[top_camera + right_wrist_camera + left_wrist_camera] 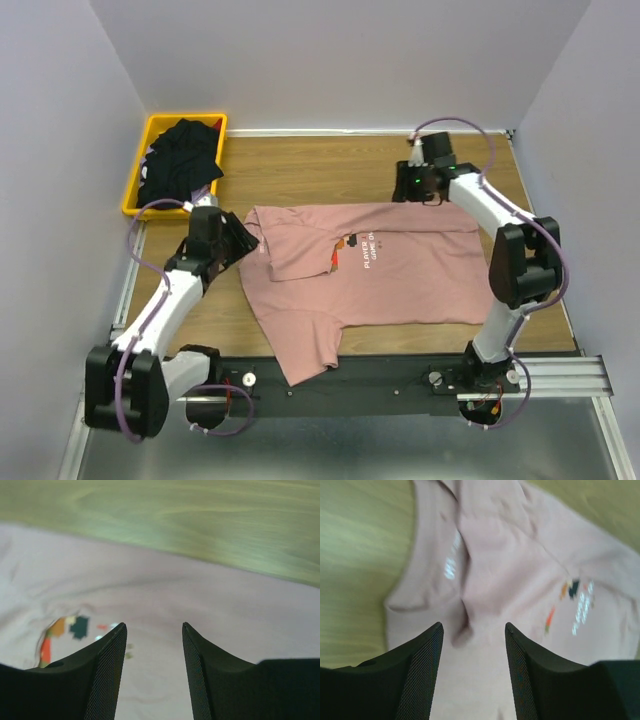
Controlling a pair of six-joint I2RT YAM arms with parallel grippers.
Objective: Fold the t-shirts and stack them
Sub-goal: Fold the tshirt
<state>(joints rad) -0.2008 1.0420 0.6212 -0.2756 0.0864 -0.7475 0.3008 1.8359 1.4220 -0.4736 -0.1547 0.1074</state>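
Note:
A dusty pink t-shirt [400,280] lies spread on the wooden table, its upper left part folded over beside the pixel print [352,244]. One sleeve [305,355] reaches over the near black rail. My left gripper [250,240] is open at the shirt's left edge, and in the left wrist view its fingers [473,625] hover over pink cloth [510,570] with nothing between them. My right gripper [425,192] is open at the shirt's far right edge, above pink cloth [175,595] near the print [75,627]. Black t-shirts [182,158] are piled in a bin.
The yellow bin [135,185] holding the black shirts stands at the far left corner. Bare wood [320,165] lies beyond the pink shirt. A black rail [400,372] runs along the near edge, and grey walls close in both sides.

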